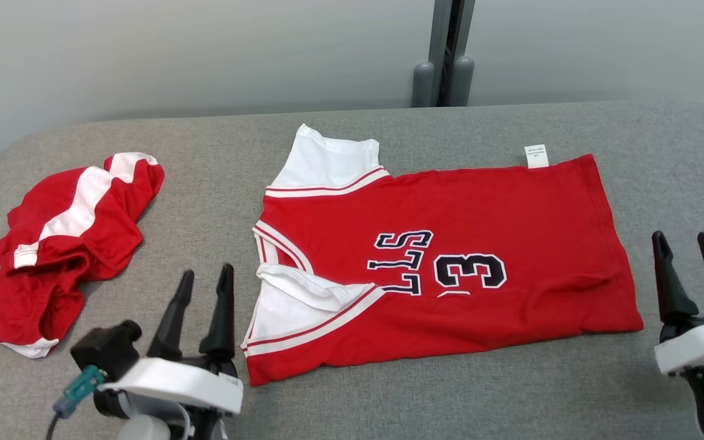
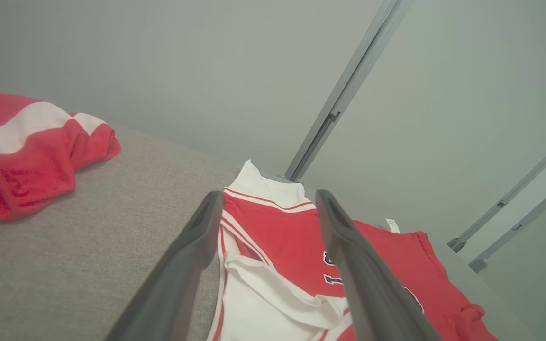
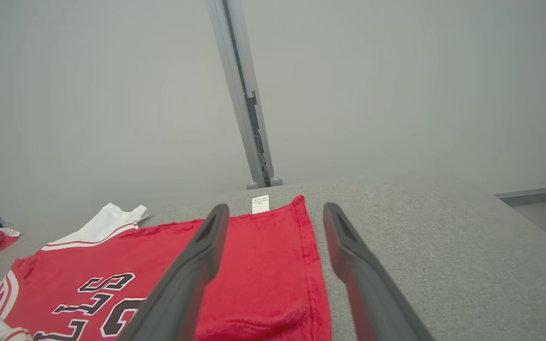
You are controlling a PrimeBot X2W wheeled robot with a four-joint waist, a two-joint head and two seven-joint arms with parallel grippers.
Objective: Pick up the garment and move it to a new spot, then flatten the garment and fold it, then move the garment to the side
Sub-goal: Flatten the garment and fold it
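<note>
The jersey [image 1: 450, 263] looks light and limp, best pinched at its near corners. Left hand [image 1: 207, 272] and right hand [image 1: 681, 237] stand released, empty.

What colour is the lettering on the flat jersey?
Black and white, on the red jersey; best seen in the head view.

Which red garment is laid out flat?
The numbered jersey mid-table; the striped red garment to its left lies crumpled in a heap.
</note>
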